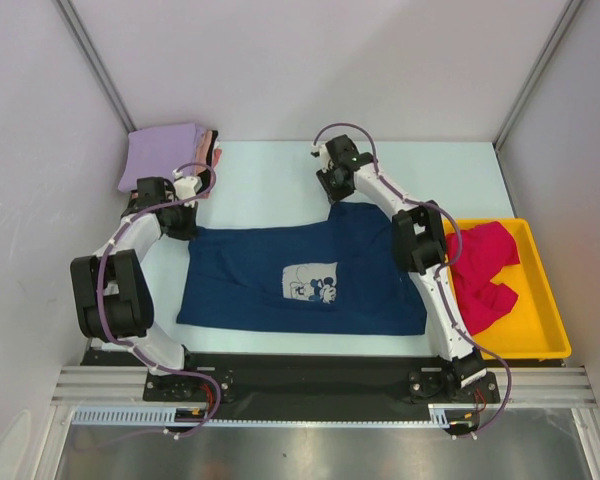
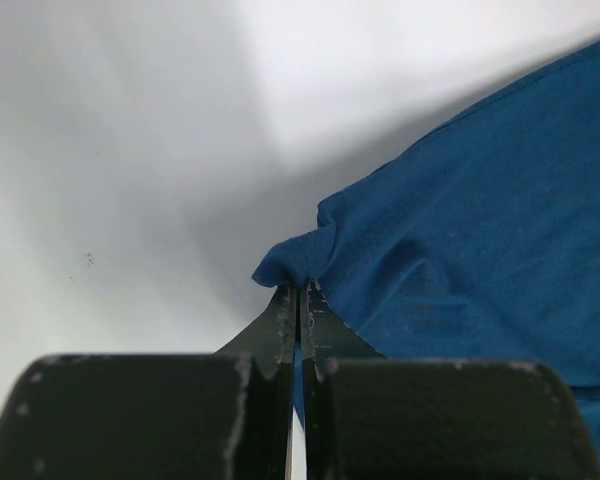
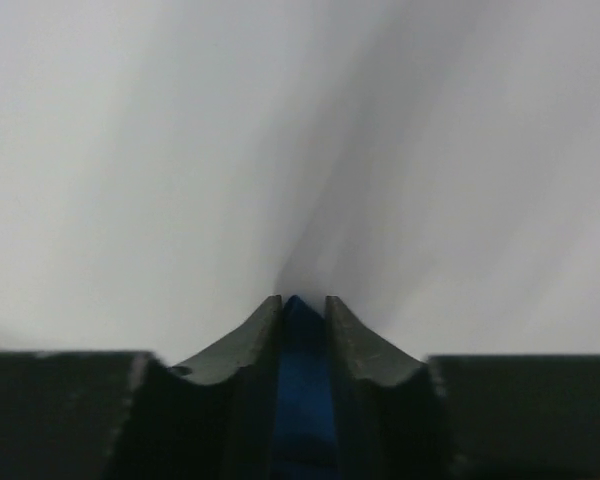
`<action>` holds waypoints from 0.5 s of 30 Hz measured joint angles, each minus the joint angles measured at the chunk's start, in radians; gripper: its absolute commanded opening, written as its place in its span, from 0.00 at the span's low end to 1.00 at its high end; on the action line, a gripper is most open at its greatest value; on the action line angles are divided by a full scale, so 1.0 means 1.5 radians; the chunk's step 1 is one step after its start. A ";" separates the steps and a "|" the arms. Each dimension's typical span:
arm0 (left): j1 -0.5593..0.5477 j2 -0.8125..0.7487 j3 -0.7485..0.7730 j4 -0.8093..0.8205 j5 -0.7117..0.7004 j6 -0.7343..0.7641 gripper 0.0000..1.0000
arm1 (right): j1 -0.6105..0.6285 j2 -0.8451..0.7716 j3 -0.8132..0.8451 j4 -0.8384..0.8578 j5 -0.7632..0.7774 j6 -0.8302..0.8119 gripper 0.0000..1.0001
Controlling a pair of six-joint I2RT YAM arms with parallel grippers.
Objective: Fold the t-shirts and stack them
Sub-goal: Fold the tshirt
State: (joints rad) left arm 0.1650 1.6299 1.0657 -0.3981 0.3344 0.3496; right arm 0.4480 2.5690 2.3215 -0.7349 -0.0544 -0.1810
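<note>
The navy blue t-shirt with a white cartoon-mouse print lies spread on the table. My left gripper is shut on its far left corner; in the left wrist view the blue cloth bunches at the gripper's tips. My right gripper is closing on the shirt's far edge near the middle; blue cloth fills the gap of the gripper. A folded lavender shirt tops a pile at the far left, with a pink one under it. A crimson shirt lies in the yellow tray.
The yellow tray stands at the right beside the right arm. The pile of folded shirts sits in the far left corner against the white wall. White walls enclose the table on three sides. A black rail runs along the near edge.
</note>
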 measured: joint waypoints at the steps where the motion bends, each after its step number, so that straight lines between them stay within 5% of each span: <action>1: 0.000 0.000 0.000 0.000 0.000 0.000 0.00 | 0.000 -0.001 -0.001 0.000 0.000 0.003 0.18; 4: 0.000 0.000 0.000 0.000 -0.001 0.000 0.00 | 0.000 -0.004 -0.007 0.004 0.003 0.013 0.00; 15: 0.000 0.000 0.004 -0.003 -0.005 0.001 0.00 | -0.040 -0.051 -0.041 0.004 0.009 0.114 0.00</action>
State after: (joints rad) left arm 0.1650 1.6299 1.0714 -0.4019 0.3275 0.3504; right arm 0.3885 2.4931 2.2601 -0.7292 -0.0414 -0.0097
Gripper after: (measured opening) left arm 0.009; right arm 0.014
